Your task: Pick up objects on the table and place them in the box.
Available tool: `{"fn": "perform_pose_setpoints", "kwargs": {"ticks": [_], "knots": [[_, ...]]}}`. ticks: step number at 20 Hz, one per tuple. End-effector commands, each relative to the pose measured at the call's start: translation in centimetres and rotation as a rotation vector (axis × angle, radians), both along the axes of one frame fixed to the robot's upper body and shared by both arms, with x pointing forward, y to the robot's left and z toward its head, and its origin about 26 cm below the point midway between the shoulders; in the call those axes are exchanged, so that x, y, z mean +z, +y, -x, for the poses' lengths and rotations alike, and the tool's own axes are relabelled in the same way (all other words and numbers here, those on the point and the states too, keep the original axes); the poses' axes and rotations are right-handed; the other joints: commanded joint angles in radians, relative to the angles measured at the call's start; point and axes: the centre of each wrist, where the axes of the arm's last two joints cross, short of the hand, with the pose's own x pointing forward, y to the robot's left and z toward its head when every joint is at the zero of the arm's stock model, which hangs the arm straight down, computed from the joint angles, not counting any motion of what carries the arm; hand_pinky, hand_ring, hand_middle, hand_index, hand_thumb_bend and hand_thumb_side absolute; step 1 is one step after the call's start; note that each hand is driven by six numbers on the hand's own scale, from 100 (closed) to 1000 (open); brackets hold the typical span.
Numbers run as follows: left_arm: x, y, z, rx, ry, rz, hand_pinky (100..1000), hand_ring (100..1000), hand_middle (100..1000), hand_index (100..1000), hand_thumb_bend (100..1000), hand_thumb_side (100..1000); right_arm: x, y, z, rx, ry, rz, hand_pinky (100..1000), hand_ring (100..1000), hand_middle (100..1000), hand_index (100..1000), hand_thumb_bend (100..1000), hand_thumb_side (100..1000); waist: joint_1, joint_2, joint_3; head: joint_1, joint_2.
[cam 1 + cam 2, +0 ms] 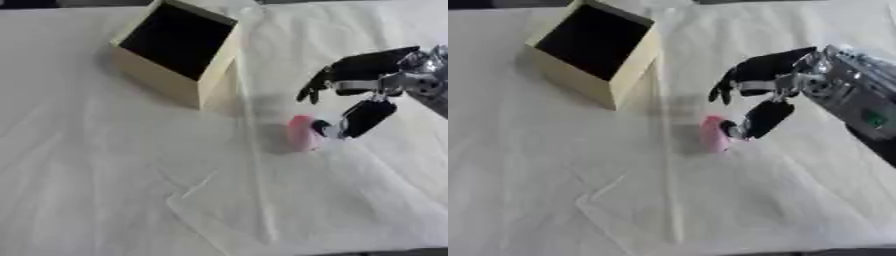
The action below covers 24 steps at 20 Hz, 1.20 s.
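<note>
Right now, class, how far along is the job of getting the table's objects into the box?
Done: nothing that shows; the box looks dark inside, so its contents cannot be told. In hand: the right hand is at the pink object on the white cloth, thumb beside it, fingers curved above, not visibly closed on it. Left: grasping it, lifting it, and carrying it to the box.

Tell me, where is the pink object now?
The pink object stands on the white cloth right of centre, beside the right hand's thumb, below and right of the box.
</note>
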Motion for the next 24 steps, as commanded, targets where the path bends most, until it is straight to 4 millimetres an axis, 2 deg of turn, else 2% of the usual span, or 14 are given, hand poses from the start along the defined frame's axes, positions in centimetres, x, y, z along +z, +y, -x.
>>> {"fn": "perform_pose_setpoints", "kwargs": {"ticks": [1, 8, 12, 16, 19, 21, 22, 24], "knots": [[0.8, -0.1, 0.2, -0.010, -0.024, -0.010, 562, 713, 725, 873, 105, 685, 0.5, -0.3, -0.2, -0.010, -0.034, 0.002, 887, 860, 699, 892, 142, 533, 0.002, -0.015, -0.001, -0.001, 0.005], [0.7, -0.2, 0.2, -0.017, -0.016, -0.009, 561, 713, 725, 873, 110, 694, -1.1, 0.5, -0.8, -0.002, -0.079, -0.001, 821, 758, 647, 853, 172, 478, 0.005, -0.013, -0.001, -0.003, 0.006], [0.6, -0.2, 0.2, -0.023, -0.010, -0.015, 560, 712, 725, 872, 106, 694, -2.3, 0.4, -1.4, -0.016, -0.065, -0.010, 810, 742, 629, 836, 169, 484, 0.006, -0.012, 0.001, -0.004, 0.007], [0.6, -0.3, 0.2, -0.028, -0.004, -0.023, 560, 711, 724, 871, 103, 696, -2.8, 0.4, -1.6, -0.018, -0.043, -0.020, 788, 719, 593, 790, 156, 411, 0.007, -0.011, 0.000, -0.004, 0.008], [0.6, -0.2, 0.3, -0.029, 0.002, -0.029, 560, 711, 724, 865, 102, 700, -2.5, 0.3, -1.5, -0.018, -0.047, -0.057, 741, 666, 503, 723, 138, 362, 0.008, -0.009, -0.001, -0.002, 0.011], [0.6, -0.2, 0.3, -0.029, 0.005, -0.031, 559, 711, 724, 866, 100, 700, -2.0, 0.2, -1.2, -0.018, -0.068, -0.092, 728, 635, 422, 634, 134, 319, 0.007, -0.009, -0.001, -0.001, 0.011], [0.6, -0.2, 0.3, -0.028, 0.007, -0.031, 559, 711, 724, 866, 100, 700, -1.8, 0.2, -1.0, -0.018, -0.081, -0.108, 725, 625, 403, 629, 134, 314, 0.007, -0.009, -0.002, 0.000, 0.012], [0.6, -0.2, 0.3, -0.029, 0.010, -0.034, 559, 711, 724, 867, 100, 699, -1.4, 0.4, -0.6, -0.014, -0.097, -0.137, 714, 614, 387, 595, 100, 218, 0.007, -0.009, -0.003, 0.000, 0.011]]}}
